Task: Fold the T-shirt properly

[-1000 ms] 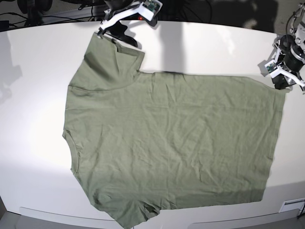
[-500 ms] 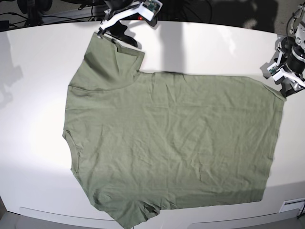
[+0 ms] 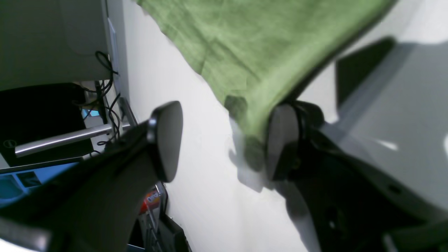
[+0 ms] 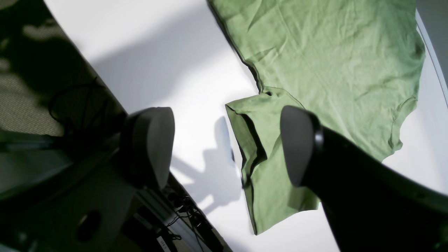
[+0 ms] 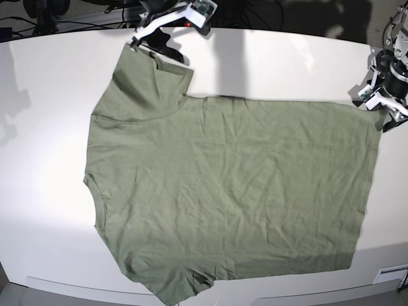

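Item: T-shirt, sage green, short-sleeved, wrinkled. Lies spread flat on the white table, covering most of its middle in the base view; neck opening toward that view's left edge, hem toward its right, one sleeve reaching to the top left, the other hanging at the table's near edge.

Item: right gripper, seen at the top left of the base view. Jaws stand wide apart, nothing between the pads. In its wrist view the sleeve lies on the table below the gap, with one dark finger above the sleeve cloth and the other over bare table beside the sleeve's edge. The sleeve's cuff edge is slightly rumpled and casts a dark fold shadow. Contact with the cloth cannot be told.

Item: left gripper, at the right edge of the base view, beside the hem corner of the T-shirt. Jaws apart. In its wrist view the hem corner runs down to one pad and appears to touch it (picture blurred here); the other pad stands clear, over bare table. The cloth is not clamped
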{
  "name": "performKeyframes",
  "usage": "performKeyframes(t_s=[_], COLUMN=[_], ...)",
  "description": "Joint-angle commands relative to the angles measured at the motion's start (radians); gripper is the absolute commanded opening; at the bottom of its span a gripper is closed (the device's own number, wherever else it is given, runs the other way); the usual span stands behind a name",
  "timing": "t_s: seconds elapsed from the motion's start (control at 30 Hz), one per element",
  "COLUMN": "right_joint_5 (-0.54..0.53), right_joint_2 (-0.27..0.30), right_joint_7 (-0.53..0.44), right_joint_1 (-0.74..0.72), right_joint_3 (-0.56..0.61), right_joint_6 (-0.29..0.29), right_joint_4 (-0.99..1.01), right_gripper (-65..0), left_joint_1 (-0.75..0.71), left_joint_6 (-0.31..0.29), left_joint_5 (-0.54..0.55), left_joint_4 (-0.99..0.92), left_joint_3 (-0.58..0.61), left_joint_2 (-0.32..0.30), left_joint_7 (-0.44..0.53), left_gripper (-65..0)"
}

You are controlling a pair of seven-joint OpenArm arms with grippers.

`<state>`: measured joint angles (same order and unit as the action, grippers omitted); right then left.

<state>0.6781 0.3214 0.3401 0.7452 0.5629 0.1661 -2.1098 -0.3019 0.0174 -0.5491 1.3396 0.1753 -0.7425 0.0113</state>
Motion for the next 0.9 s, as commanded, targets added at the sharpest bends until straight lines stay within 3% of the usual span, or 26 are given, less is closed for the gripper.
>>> performKeyframes(t_s=[0.0, 0.27, 0.33, 0.43, 0.47, 0.73, 0.87], right_joint_5=[-0.019, -0.019, -0.019, -0.019, -0.019, -0.019, -0.019], right_joint_2=[-0.014, -0.014, -0.014, -0.014, -0.013, -0.013, -0.008], right_joint_7=[-0.06, -0.06, -0.06, -0.06, -0.059, -0.038, 0.06], right_joint_1=[-0.002, -0.002, -0.002, -0.002, -0.002, -0.002, -0.002], right_joint_3=[0.007, 0.007, 0.007, 0.007, 0.007, 0.007, 0.007], right_joint_6=[-0.025, -0.025, -0.025, -0.025, -0.025, -0.025, -0.025], right_joint_4=[-0.023, -0.023, -0.023, -0.023, -0.023, -0.023, -0.023], right_gripper=[-18.3, -18.3, -18.3, -18.3, -18.3, -18.3, -18.3], left_joint_1=[0.005, 0.005, 0.005, 0.006, 0.006, 0.005, 0.005], left_joint_6=[0.022, 0.02, 0.02, 0.021, 0.02, 0.02, 0.021], left_joint_5=[0.001, 0.001, 0.0, 0.0, 0.0, 0.0, 0.0], left_joint_4=[0.009, 0.009, 0.009, 0.009, 0.009, 0.009, 0.009], left_joint_3=[-0.008, -0.008, -0.008, -0.008, -0.008, -0.008, -0.008], left_joint_2=[-0.022, -0.022, -0.023, -0.023, -0.023, -0.023, -0.022], left_joint_7=[0.004, 0.013, 0.016, 0.019, 0.022, 0.042, 0.042], left_gripper=[-29.3, -30.8, -39.4, -63.2, -65.0, -65.0, -65.0])
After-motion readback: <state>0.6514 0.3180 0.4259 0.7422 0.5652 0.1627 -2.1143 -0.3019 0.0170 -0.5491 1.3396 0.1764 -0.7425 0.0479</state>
